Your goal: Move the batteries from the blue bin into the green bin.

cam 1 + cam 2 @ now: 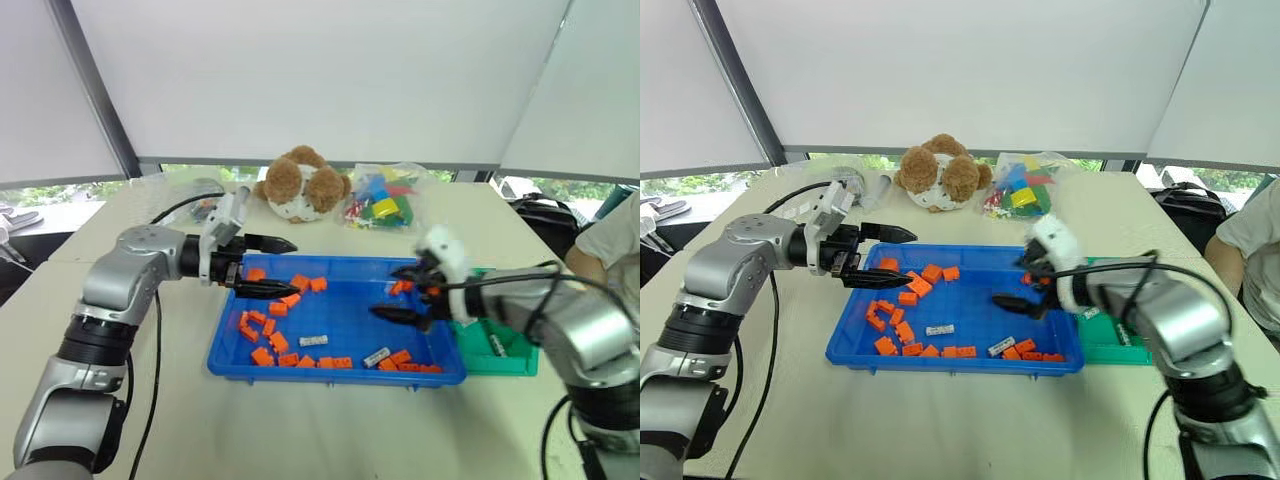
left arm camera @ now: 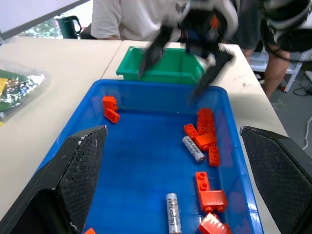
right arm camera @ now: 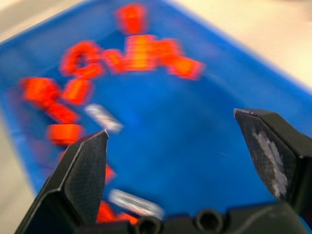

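Observation:
The blue bin (image 1: pixel 340 372) sits mid-table with several orange blocks and two batteries, one (image 1: pixel 313 340) near its front middle and one (image 1: pixel 376 356) toward its front right. The green bin (image 1: pixel 520 352) stands against the blue bin's right end; a small pale cylinder (image 1: pixel 497 346) lies inside it. My left gripper (image 1: pixel 272 267) hovers open over the blue bin's left end, holding nothing. My right gripper (image 1: pixel 403 294) hangs open and empty over the blue bin's right part, beside the green bin. The right wrist view shows both batteries (image 3: pixel 104 118) (image 3: pixel 135 203) below the open fingers.
A brown teddy bear (image 1: pixel 300 185) and a clear bag of coloured blocks (image 1: pixel 385 205) lie behind the blue bin. Orange blocks (image 1: pixel 262 330) crowd the bin's left and front. A seated person (image 1: pixel 612 240) is at the table's right edge. Black cables run along my left arm.

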